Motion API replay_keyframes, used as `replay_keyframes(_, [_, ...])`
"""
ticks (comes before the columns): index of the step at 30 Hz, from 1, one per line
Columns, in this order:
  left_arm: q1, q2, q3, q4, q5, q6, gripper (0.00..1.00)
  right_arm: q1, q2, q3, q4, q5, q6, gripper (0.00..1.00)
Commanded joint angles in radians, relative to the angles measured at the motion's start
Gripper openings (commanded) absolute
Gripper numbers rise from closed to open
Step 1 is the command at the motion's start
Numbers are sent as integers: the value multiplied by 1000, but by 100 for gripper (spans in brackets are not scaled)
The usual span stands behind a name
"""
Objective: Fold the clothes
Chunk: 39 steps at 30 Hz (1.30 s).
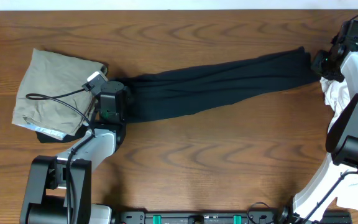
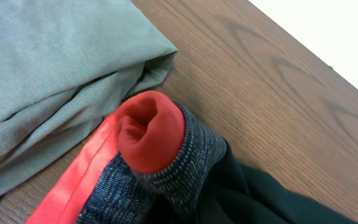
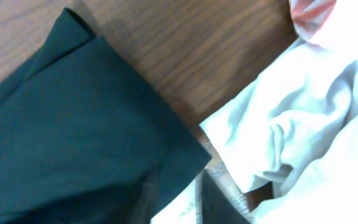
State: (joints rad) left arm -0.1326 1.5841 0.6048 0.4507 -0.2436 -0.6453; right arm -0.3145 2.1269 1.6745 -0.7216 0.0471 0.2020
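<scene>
A long dark garment (image 1: 222,84) lies stretched across the table between my two grippers. My left gripper (image 1: 122,93) is at its bunched left end and appears shut on it. The left wrist view shows the black fabric (image 2: 260,199) and a red-lined knit cuff (image 2: 151,130), with the jaws themselves hidden. My right gripper (image 1: 312,65) is opening at the garment's right end. The right wrist view shows the dark cloth (image 3: 73,124) reaching down to the fingers (image 3: 194,199).
A folded olive garment (image 1: 51,93) lies at the left, right beside my left gripper, and also shows in the left wrist view (image 2: 55,68). A heap of white clothing (image 1: 340,99) lies at the right edge, next to the dark cloth (image 3: 303,124).
</scene>
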Motion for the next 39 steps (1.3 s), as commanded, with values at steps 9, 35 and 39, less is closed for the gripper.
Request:
replay_keyframes(9, [6,4,21,-1,-24,24,9,-7,11,5,72,-19,-134,38])
replay_keyframes(35, [16,8,21,-109,127,122,47,-6,13,-43,41,-55,-153,36])
replay_keyframes(39, [16,39,21,-121,120,153,47,-9,13,-43,101,-55,-182,39])
